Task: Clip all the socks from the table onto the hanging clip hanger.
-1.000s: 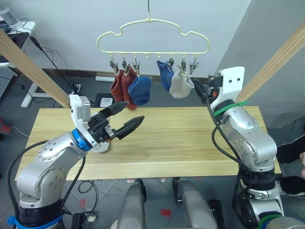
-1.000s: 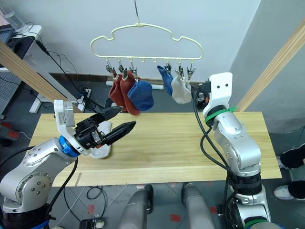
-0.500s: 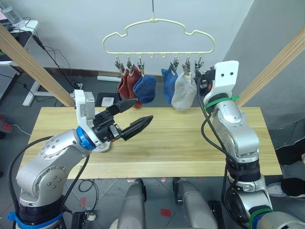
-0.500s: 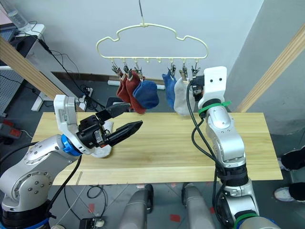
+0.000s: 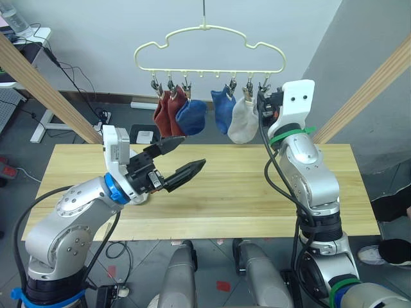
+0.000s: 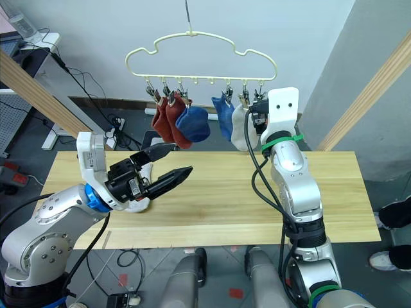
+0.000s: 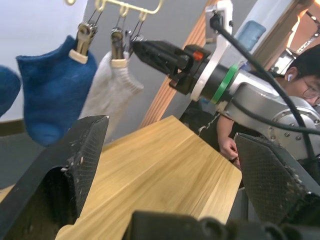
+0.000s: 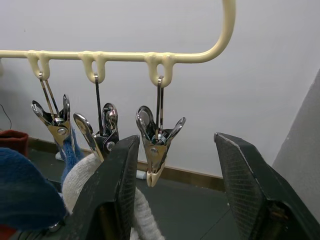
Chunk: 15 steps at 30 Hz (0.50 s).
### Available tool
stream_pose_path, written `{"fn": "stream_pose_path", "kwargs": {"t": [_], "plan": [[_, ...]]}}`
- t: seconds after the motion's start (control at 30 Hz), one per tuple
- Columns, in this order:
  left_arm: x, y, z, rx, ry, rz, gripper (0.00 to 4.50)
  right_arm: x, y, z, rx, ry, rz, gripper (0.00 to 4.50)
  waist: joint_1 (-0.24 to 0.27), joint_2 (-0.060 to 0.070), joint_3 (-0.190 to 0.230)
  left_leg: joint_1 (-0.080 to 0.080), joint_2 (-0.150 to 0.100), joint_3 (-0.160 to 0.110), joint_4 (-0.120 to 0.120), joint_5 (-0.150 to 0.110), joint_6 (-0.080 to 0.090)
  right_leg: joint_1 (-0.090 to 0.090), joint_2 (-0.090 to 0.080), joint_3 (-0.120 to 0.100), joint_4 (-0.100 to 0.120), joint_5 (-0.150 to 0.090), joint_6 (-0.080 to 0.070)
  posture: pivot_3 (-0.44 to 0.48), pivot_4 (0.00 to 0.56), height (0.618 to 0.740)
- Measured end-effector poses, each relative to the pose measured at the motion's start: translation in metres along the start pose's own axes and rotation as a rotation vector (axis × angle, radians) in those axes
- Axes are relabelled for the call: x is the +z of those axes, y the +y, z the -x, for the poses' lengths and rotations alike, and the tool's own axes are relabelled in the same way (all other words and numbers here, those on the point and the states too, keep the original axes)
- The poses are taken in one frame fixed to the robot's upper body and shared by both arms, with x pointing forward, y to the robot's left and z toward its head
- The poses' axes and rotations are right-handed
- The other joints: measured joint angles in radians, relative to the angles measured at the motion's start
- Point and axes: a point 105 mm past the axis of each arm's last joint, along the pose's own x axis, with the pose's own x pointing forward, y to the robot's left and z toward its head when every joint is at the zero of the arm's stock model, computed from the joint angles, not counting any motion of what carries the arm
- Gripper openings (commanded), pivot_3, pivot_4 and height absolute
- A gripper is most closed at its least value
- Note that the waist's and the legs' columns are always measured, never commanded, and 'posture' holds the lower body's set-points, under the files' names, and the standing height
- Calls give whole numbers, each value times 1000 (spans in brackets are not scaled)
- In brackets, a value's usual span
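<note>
Socks are mostly up already: five hang from the hanger (image 5: 209, 50) above the far edge of the worktop (image 5: 231, 192) — two red (image 5: 166, 111), a blue one (image 5: 191, 117), a second blue (image 5: 223, 109) and a grey (image 5: 244, 122). One light sock (image 6: 137, 204) lies on the worktop, largely hidden under the left arm, so I judge it the last to be clipped.

Left end effector (image 5: 183, 160) hovers over the worktop near that sock, released and holding nothing. Right end effector (image 8: 172, 192) is raised to the hanger's right end, fingers apart on either side of the empty last clip (image 8: 157, 142), not pressing it, right beside the grey sock's clip (image 8: 102, 137).

Risks from here: the hanger hangs freely, so a push from the right arm could swing it and take the clip out from between the fingers. Closing off-centre might instead pinch the neighbouring clip and drop the grey sock. The left could also grab the soft knit poorly, as its own arm hides it.
</note>
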Motion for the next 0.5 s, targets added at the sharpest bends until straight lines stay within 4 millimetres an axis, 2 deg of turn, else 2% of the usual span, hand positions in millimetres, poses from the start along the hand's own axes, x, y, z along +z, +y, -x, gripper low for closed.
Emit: {"fn": "stream_pose_path", "kwargs": {"t": [0.3, 0.4, 0.5], "plan": [[1, -1, 0, -8, -6, -6, 4500, 1, 4, -9, 2, -4, -20, 2495, 0, 0, 0, 0, 0, 0, 0, 0, 0, 0, 0, 0, 0, 0, 0, 48, 360, 740], [1, -1, 0, -8, -6, -7, 4500, 0, 5, -10, -3, -2, -24, 1879, 0, 0, 0, 0, 0, 0, 0, 0, 0, 0, 0, 0, 0, 0, 0, 50, 360, 740], [1, -1, 0, -8, -5, -6, 4500, 1, 6, -13, -3, -8, -27, 855, 0, 0, 0, 0, 0, 0, 0, 0, 0, 0, 0, 0, 1, 0, 0, 50, 360, 740]]}}
